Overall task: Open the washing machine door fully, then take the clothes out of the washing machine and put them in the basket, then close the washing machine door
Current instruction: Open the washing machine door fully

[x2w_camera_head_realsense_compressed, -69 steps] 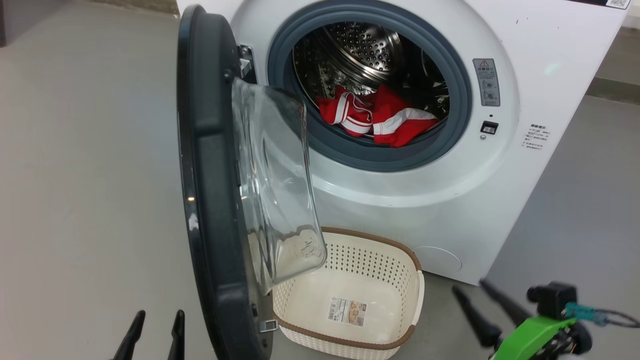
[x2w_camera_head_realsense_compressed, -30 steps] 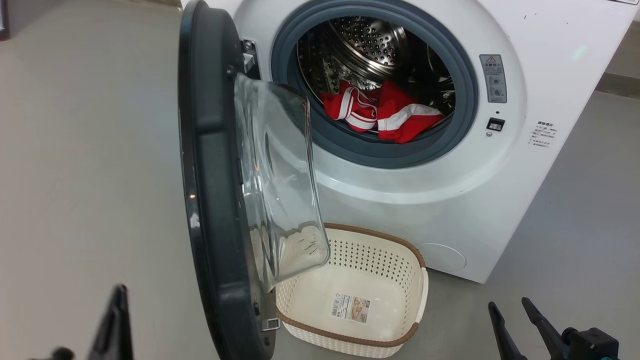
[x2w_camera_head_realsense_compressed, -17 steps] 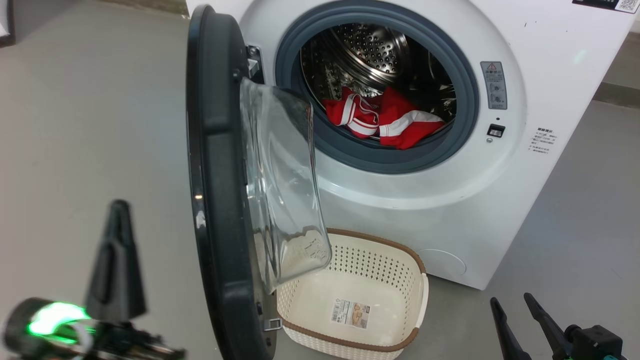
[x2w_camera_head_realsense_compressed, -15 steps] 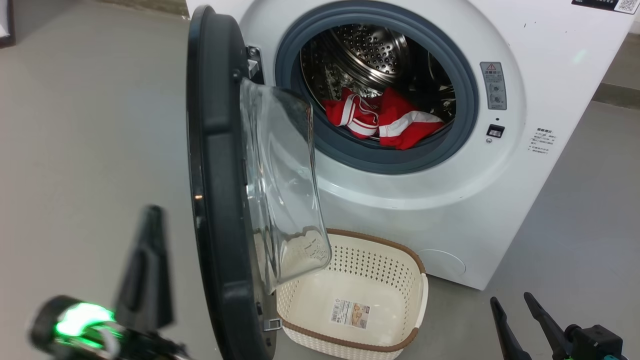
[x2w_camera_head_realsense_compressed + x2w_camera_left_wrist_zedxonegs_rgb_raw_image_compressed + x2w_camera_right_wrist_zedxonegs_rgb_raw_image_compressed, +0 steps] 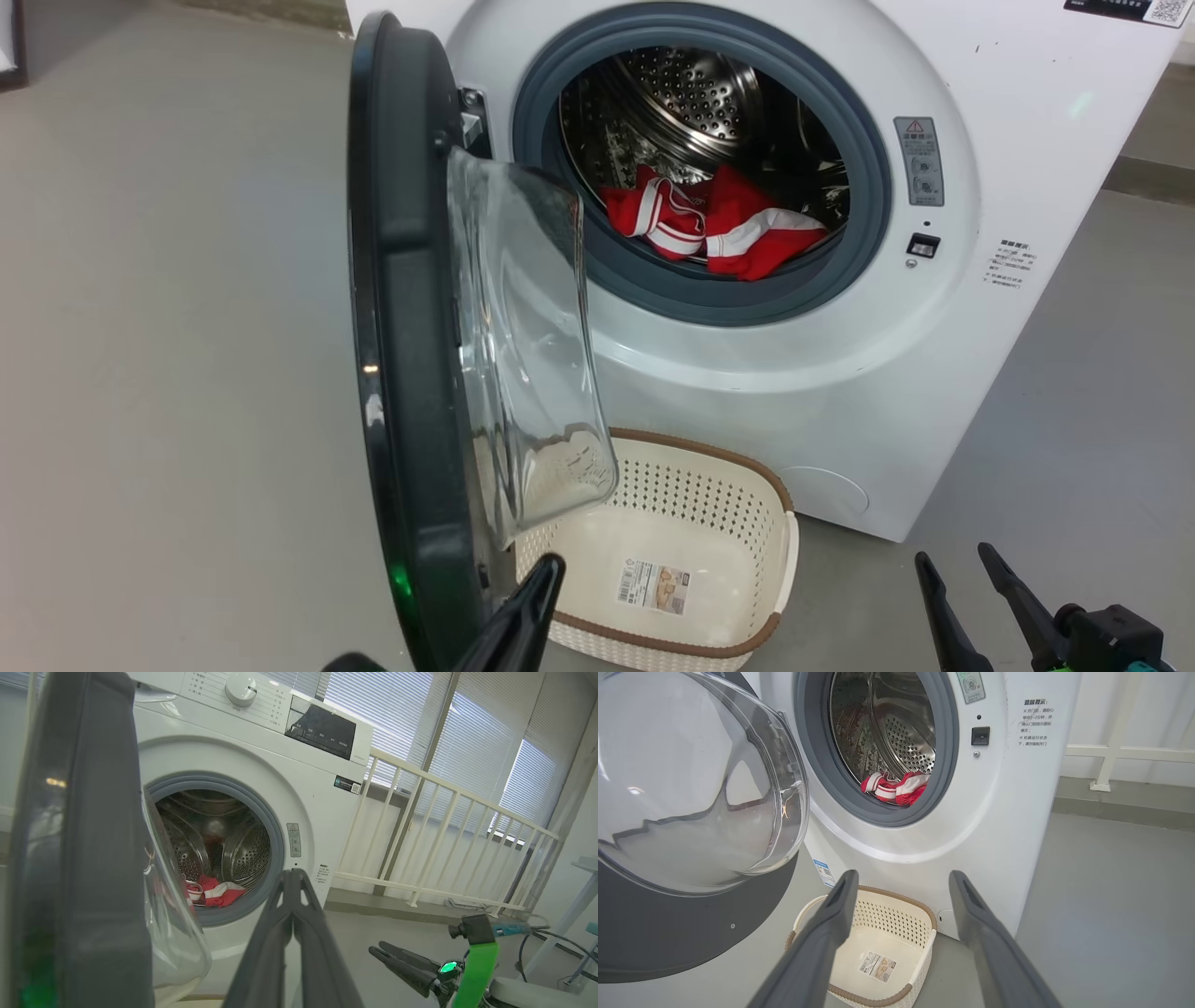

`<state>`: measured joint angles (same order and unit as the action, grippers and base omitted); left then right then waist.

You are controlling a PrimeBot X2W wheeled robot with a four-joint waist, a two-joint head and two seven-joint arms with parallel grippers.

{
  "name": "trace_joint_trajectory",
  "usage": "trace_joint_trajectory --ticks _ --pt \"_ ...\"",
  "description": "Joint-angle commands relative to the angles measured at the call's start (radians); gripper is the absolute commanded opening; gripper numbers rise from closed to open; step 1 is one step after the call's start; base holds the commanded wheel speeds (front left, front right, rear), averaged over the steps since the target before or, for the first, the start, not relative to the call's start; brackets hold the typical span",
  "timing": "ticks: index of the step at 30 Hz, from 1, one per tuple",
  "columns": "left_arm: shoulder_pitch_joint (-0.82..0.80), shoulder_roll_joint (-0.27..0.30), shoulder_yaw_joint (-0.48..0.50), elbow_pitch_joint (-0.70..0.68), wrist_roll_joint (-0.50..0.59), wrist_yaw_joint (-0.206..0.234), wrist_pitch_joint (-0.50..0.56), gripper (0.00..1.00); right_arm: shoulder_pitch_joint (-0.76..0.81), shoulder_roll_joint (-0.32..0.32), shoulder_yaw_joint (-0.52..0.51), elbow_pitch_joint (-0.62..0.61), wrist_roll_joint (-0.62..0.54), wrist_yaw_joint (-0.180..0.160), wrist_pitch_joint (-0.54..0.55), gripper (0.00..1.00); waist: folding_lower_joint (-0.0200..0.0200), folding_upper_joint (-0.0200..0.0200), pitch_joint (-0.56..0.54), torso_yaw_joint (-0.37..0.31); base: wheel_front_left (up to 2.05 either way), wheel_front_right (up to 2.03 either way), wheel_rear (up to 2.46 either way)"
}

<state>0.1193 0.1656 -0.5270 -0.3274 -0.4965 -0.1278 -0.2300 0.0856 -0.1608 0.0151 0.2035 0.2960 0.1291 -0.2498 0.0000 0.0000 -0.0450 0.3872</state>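
washing machine door (image 5: 411, 327): left-centre, head view, edge-on; rigid, glossy rim likely slick, push its free edge | clothes (image 5: 719, 229): upper centre, at drum (image 5: 691, 93) lip; soft, light, limp, pinch a raised fold | basket (image 5: 695, 448): bottom centre | left gripper (image 5: 527, 602): closed tight, empty | right gripper (image 5: 952, 557): spread wide, empty
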Motion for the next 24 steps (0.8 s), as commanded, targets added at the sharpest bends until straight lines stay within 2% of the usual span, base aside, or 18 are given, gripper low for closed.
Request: trace_joint_trajectory --ticks 1,7,15,24 --pt "-0.034 0.009 0.019 0.013 -0.010 -0.003 -0.004 0.00 -0.010 -0.018 0.019 -0.027 -0.007 0.002 -0.012 1.00 0.0000 0.0000 0.000 -0.001 0.00 0.00 0.00" --pt "-0.049 0.008 0.034 0.200 -0.078 -0.003 -0.011 0.00 -0.014 -0.017 0.020 -0.026 -0.006 0.002 -0.012 1.00 0.0000 0.0000 0.001 -0.002 0.00 0.00 0.00" --pt "-0.090 -0.015 0.094 0.370 -0.087 -0.001 -0.026 0.00 -0.013 -0.012 0.011 -0.029 -0.003 0.002 -0.012 1.00 0.0000 0.0000 0.001 0.000 0.00 0.00 0.00" --pt "-0.074 -0.009 0.195 0.371 -0.066 0.027 -0.031 0.00 -0.014 -0.010 0.016 -0.033 -0.004 0.002 -0.012 1.00 0.0000 0.0000 0.004 0.002 0.00 0.00 0.00"
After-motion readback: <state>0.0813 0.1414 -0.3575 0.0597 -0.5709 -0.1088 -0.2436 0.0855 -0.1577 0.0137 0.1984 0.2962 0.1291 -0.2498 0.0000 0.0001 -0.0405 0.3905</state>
